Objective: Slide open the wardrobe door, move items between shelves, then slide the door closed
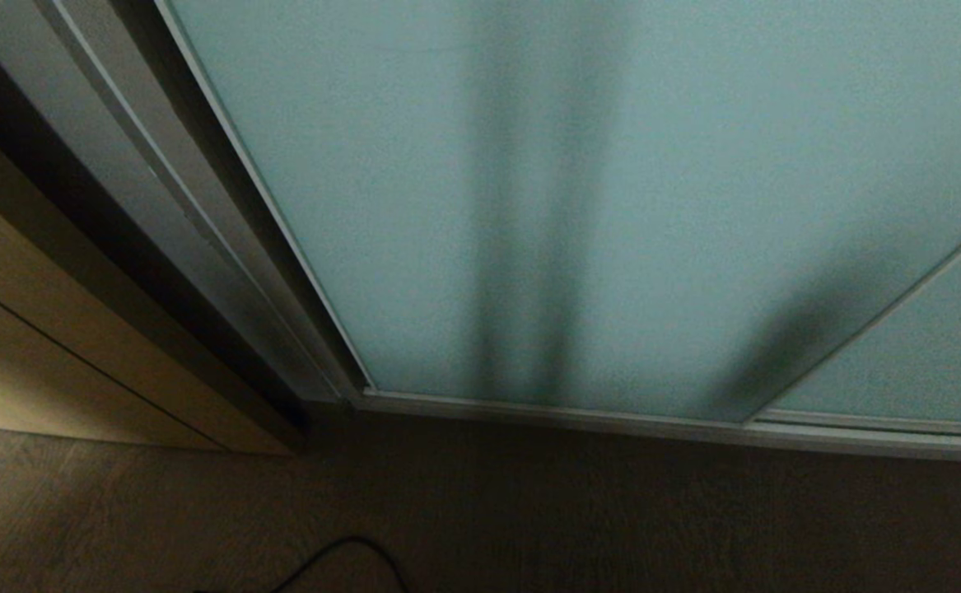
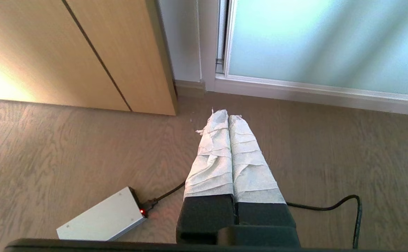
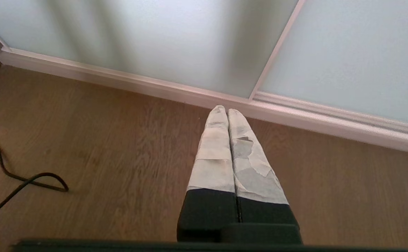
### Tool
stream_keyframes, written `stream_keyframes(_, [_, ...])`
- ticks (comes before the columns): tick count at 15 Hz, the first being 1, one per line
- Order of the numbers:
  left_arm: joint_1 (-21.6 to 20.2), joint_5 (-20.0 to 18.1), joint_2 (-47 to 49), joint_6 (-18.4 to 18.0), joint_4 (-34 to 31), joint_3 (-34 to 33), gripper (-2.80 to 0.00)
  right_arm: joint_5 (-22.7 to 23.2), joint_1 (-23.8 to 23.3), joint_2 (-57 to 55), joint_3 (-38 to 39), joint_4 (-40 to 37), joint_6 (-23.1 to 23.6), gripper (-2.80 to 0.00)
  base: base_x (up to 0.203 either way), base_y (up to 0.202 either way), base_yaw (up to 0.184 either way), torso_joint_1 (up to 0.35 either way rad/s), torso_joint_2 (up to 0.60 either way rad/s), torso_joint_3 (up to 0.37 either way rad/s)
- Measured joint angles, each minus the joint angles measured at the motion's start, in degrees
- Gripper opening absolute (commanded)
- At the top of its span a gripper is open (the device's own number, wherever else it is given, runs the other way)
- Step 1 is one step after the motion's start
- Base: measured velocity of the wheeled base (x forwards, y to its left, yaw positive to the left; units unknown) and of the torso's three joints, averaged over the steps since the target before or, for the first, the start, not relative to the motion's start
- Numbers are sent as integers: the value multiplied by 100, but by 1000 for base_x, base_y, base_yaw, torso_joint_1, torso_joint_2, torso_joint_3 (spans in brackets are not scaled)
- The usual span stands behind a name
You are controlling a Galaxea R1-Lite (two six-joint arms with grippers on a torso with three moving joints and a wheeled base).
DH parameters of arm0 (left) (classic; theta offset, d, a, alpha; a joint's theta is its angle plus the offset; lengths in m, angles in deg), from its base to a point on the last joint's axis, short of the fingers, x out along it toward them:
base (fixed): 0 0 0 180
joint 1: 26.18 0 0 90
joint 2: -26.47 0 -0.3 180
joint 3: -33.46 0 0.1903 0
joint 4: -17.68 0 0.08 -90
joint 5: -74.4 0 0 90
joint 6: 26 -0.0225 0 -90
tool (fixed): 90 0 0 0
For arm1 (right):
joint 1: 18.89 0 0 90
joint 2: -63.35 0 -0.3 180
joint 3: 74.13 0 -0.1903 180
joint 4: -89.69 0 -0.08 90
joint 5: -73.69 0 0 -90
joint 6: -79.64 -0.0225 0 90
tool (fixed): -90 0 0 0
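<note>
Sliding wardrobe door (image 1: 612,189), fully across the opening, filling the head view from 10 to 3 o'clock. Left claw (image 2: 227,117) and right claw (image 3: 226,110) hang above the floor (image 1: 480,511), fingers pressed together, empty. The frosted glass is probably smooth and brittle; push at its stiff metal frame (image 1: 282,231).

Shelves hidden behind sliding wardrobe door (image 1: 612,206)

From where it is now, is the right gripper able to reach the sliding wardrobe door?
Probably yes. The right gripper hangs shut over bare floor, pointing at the sliding wardrobe door, with nothing between them. The black cable lies off to one side, so the arm would only need to lift and extend.
</note>
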State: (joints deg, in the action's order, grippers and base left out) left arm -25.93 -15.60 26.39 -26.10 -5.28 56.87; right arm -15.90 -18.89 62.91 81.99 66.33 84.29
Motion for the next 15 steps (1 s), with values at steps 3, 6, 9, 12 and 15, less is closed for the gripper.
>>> stream_keyframes(3, [2,0,0,5,0,0,-280,-34,0,52,44,-7,-127,-280,0,0,0,0,0,0])
stream_keyframes(6, [2,0,0,2,0,0,-280,-66,0,58,51,-16,-484,-280,0,0,0,0,0,0])
stream_keyframes(9, [2,0,0,2,0,-2,-280,-68,0,60,51,-18,-524,-280,0,0,0,0,0,0])
stream_keyframes(12, [2,0,0,5,2,-2,-280,-68,0,60,51,-22,-525,-280,0,0,0,0,0,0])
stream_keyframes(15, [2,0,0,3,0,-2,-280,-68,-2,60,51,-22,-533,-280,0,0,0,0,0,0])
